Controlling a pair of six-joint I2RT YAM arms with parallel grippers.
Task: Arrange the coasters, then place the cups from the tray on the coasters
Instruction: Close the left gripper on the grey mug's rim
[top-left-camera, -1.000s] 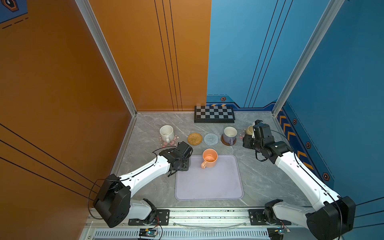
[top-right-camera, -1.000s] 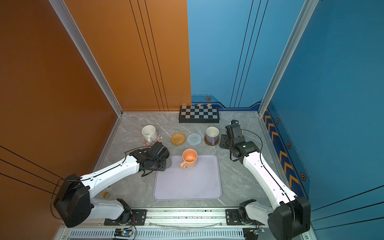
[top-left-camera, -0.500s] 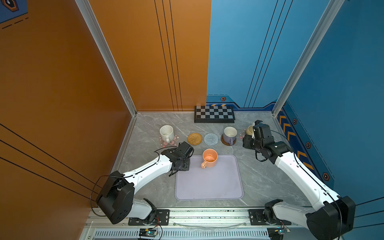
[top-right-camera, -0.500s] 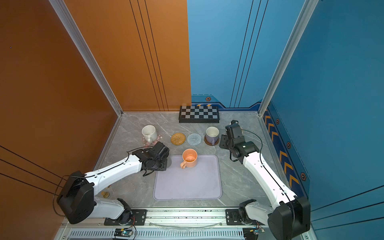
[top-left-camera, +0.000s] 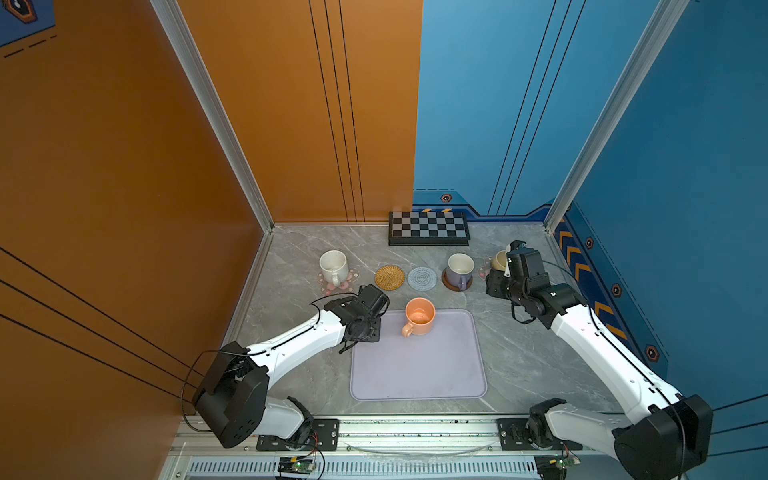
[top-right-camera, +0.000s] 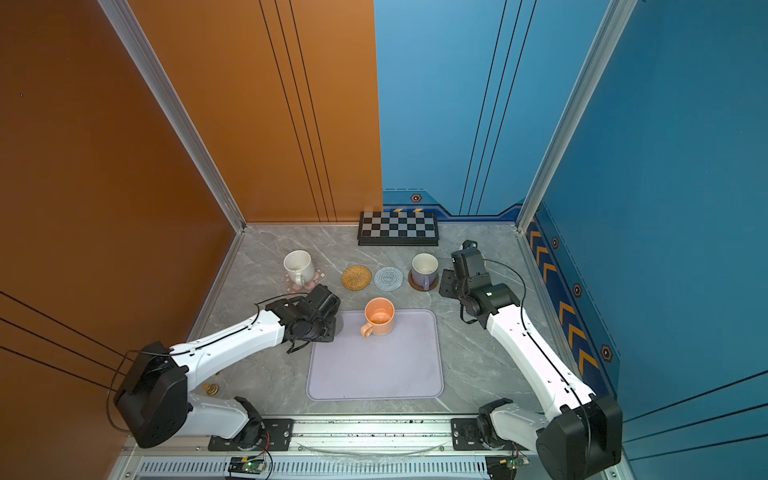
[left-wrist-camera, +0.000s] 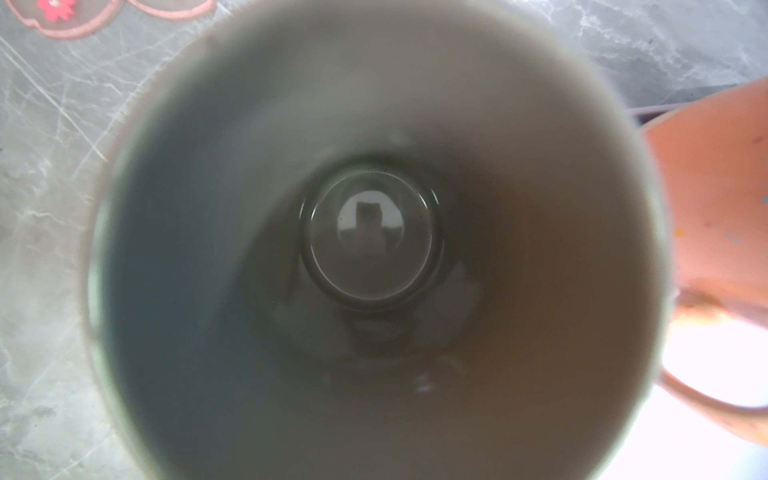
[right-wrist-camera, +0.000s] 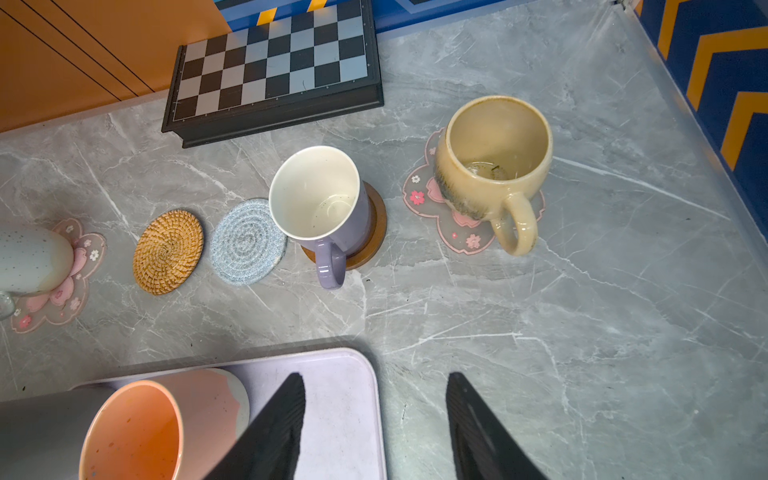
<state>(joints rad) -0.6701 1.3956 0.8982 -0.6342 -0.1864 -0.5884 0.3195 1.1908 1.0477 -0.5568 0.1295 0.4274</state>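
1. The left gripper (top-left-camera: 365, 329) hangs over the tall grey mug (left-wrist-camera: 374, 249), whose inside fills the left wrist view. Its fingers are hidden, so it cannot be told whether the jaws are spread or pinching.
2. The grey mug seems to stand at the far-left corner of the tray (top-left-camera: 415, 374), just left of the orange mug (top-left-camera: 419, 316) on the tray's far edge.
3. The right gripper (right-wrist-camera: 376, 378) hovers at far right, jaws spread with nothing between them.
4. The far row runs left to right:
   - the speckled white mug (top-left-camera: 333, 266) on the left flower coaster (top-left-camera: 353, 276);
   - 2 bare mats, the rattan coaster (top-left-camera: 389, 277) and the spiral coaster (top-left-camera: 422, 278);
   - the lavender mug (top-left-camera: 460, 268) on the wooden coaster (right-wrist-camera: 376, 220);
   - the beige mug (right-wrist-camera: 494, 166) on the right flower coaster (right-wrist-camera: 419, 195).
5. The checkerboard (top-left-camera: 429, 227) lies behind that row.
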